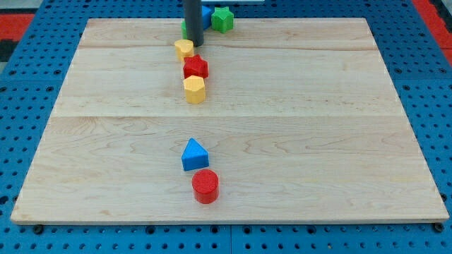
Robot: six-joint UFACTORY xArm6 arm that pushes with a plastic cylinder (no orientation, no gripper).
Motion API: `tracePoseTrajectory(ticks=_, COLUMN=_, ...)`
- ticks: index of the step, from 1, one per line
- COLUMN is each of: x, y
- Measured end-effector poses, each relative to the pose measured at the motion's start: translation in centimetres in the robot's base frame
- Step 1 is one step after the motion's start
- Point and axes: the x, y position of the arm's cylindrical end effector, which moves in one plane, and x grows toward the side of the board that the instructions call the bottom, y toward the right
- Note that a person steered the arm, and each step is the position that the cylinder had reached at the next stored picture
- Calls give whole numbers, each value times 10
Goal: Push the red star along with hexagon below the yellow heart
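Observation:
The yellow heart (184, 48) lies near the board's top, left of centre. The red star (195, 68) touches it just below and to the right. The yellow hexagon (194, 89) sits directly below the star, touching it. My tip (194, 44) is at the lower end of the dark rod, right beside the heart's upper right edge and above the star.
A green star (223, 19) and a blue block (206, 14) sit at the top edge right of the rod, and a green block (184, 29) peeks out left of it. A blue triangle (194, 154) and a red cylinder (205, 185) lie near the wooden board's (318, 141) bottom.

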Motion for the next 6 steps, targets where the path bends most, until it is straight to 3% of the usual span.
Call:
tracePoseTrajectory(ticks=2, x=40, y=-5)
tracePoseTrajectory(ticks=4, x=50, y=41)
tracePoseTrajectory(ticks=6, x=107, y=25)
